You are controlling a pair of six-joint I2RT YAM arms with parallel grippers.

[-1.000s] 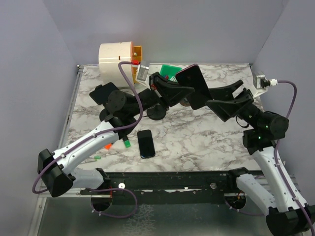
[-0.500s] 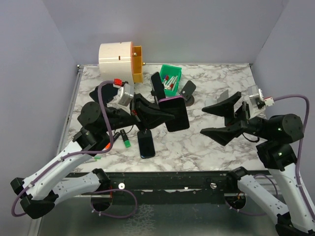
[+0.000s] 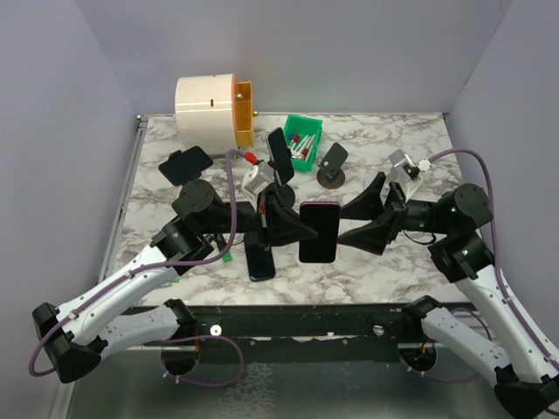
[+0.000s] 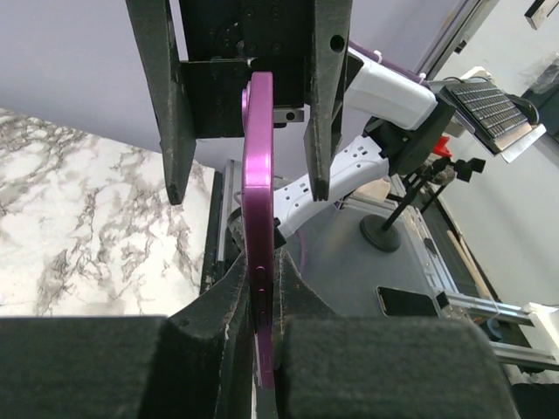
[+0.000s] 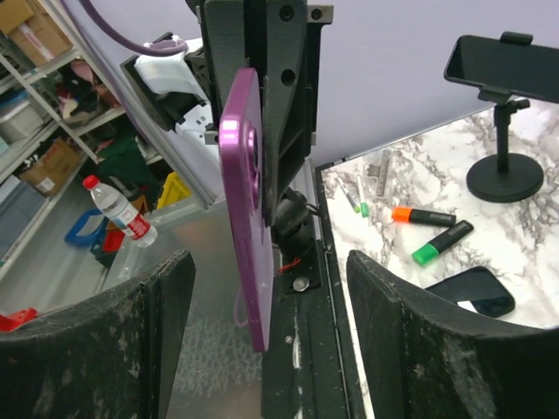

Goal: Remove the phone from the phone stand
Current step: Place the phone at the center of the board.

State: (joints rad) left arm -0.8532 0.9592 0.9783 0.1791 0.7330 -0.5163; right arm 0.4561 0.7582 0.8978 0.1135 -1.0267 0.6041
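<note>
My left gripper (image 3: 301,229) is shut on a purple phone (image 3: 319,231) and holds it on edge above the table's front middle. In the left wrist view the phone's edge (image 4: 258,175) runs up from between my fingers (image 4: 218,305). My right gripper (image 3: 360,220) is open; its fingers (image 4: 323,96) stand on either side of the phone's far end without touching it. In the right wrist view the phone (image 5: 244,218) hangs between the open fingers, nearer the left one (image 5: 162,297). A black phone stand (image 3: 281,182) behind still holds a dark phone (image 3: 279,150).
A second small stand (image 3: 332,173) is right of the first. A black phone (image 3: 258,256) lies flat at the front, with orange (image 5: 424,216) and green (image 5: 441,243) markers nearby. A green bin (image 3: 303,140), a white-and-orange box (image 3: 210,106) and a black slab (image 3: 187,163) sit at the back.
My left gripper carried the purple phone from the back down to the front middle. My right gripper swung left and now brackets the phone's far end with open jaws.
</note>
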